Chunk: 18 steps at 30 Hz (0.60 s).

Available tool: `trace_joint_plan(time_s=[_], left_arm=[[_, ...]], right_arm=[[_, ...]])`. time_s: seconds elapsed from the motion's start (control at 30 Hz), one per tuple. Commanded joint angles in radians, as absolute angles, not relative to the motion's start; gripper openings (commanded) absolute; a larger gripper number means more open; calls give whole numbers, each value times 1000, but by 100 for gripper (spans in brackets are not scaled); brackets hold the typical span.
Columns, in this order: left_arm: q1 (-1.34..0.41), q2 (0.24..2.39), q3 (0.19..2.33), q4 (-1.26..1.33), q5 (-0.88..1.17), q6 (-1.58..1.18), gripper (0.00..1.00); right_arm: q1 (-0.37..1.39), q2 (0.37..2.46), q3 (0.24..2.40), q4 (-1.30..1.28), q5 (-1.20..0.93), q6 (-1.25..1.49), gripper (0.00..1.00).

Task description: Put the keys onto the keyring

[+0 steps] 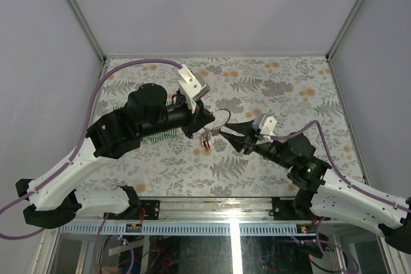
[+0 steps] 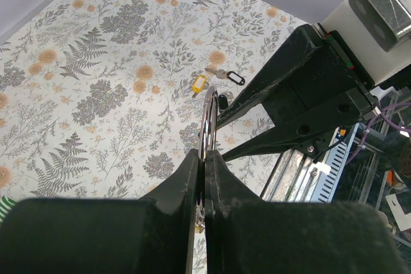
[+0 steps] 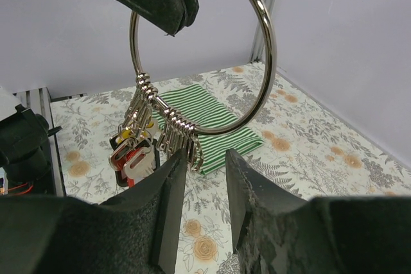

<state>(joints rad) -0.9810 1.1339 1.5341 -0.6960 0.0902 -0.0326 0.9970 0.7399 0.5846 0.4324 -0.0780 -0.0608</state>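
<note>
No words or numbers can be read anywhere. The keys (image 3: 136, 157) hang at seven o'clock on the keyring (image 3: 270, 52); their coloured heads show no writing.

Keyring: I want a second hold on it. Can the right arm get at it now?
Probably yes: the right gripper stands open just beneath the keyring, its lower arc partly bare; the left gripper pinches only its top, the keys hang aside.
</note>
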Motion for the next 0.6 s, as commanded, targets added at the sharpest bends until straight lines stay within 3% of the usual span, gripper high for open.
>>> trace_joint_plan(time_s=[0.0,0.57], left_arm=[[-979,1119,1557,-612,107,-31,0],[-979,1112,1546,-611,115,-26,0]], right_arm=[[1003,742,598,517,-98,-51,37],[1004,742,597,510,-52,-57,28]])
